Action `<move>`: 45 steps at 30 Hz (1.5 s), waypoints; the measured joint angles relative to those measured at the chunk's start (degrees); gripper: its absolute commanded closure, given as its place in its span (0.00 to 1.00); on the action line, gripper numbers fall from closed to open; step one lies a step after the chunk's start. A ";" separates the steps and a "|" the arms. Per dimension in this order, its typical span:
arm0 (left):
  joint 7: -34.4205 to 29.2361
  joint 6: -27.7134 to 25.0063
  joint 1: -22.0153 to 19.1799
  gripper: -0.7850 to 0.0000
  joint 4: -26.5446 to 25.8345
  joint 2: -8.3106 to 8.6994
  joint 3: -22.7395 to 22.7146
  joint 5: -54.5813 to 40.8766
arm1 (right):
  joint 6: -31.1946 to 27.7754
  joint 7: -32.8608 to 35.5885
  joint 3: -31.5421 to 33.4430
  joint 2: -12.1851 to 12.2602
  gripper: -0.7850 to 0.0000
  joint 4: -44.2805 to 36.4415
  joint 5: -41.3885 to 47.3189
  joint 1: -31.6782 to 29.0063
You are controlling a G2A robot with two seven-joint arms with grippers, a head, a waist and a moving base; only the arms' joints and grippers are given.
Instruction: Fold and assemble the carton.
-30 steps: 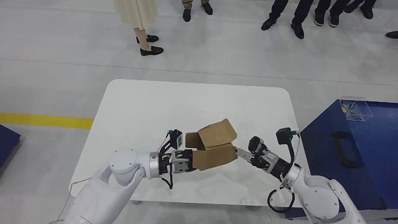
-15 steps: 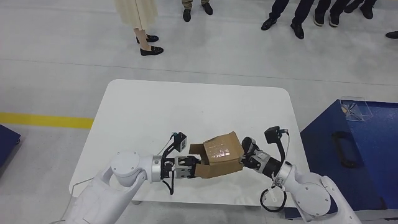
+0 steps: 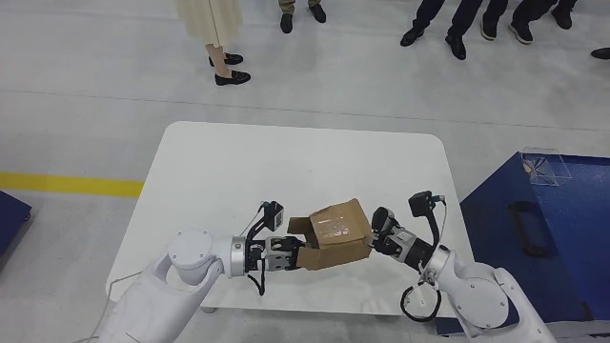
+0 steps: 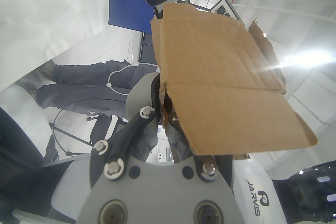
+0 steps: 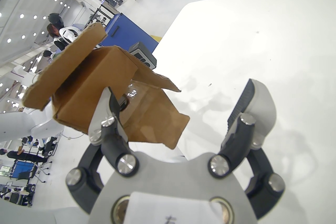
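Left fingers point(image 3: 289, 246) are clamped on a flap of the carton point(image 3: 334, 232) at its 9 o'clock end. Right fingers point(image 3: 377, 232) are spread apart, one touching its 3 o'clock end. The carton sits over the desk point(image 3: 286, 162), toward 6 o'clock.

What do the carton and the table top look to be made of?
The carton looks like brown corrugated cardboard with a matte finish, going by its crisp fold creases and rough, frayed flap edges. The table has a smooth white top with a slight sheen. It is probably laminate or painted board, but which one is unclear.
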 measured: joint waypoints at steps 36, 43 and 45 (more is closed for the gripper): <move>4.74 -0.43 0.77 1.00 0.76 -0.33 -2.27 -2.85 | -0.06 2.18 3.72 0.32 0.00 0.84 1.20 -2.57; 4.02 -0.52 1.06 1.00 0.00 -0.36 -1.98 -2.32 | 1.62 0.04 -0.93 -0.32 0.00 2.28 -1.96 1.40; 3.94 -0.60 1.16 1.00 -0.05 -0.36 -1.97 -2.20 | 1.81 -0.32 -2.06 -0.48 0.00 2.49 -2.61 2.05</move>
